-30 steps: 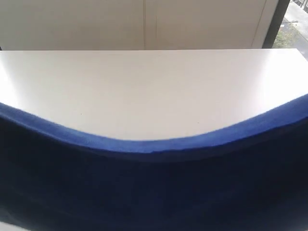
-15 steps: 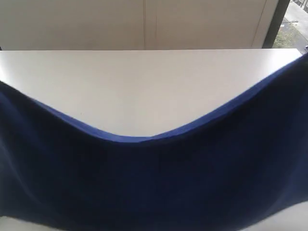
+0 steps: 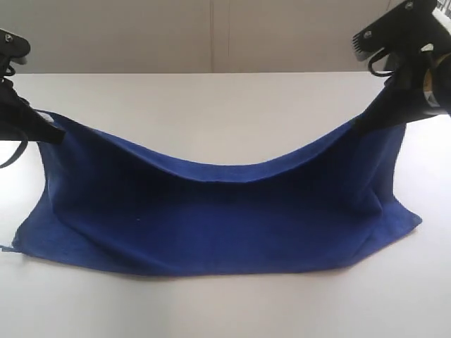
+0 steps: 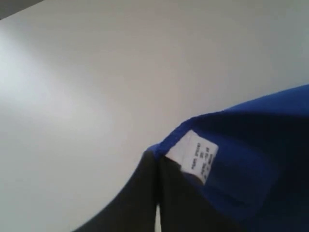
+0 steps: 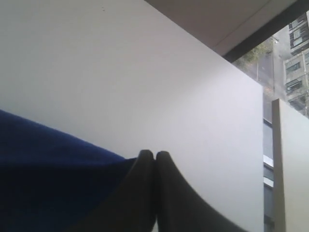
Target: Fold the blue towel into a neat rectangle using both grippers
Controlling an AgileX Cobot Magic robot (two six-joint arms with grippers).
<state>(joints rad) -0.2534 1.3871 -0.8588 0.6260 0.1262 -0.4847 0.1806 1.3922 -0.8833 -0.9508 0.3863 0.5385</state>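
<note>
Left claw at nine o'clock and right claw at two o'clock each pinch tight one raised towel corner; its long axis runs nine to three; lower edge rests on the table.

The white table is lit evenly by soft daylight, and a bright window is seen past its edge in the right wrist view. The blue towel is rendered deep blue across its sagging middle, and only a thin, faint shadow is cast beneath its lower hem. In the left wrist view, pale glare is spread over the table away from the towel, and the white label is blurred beyond reading.
</note>
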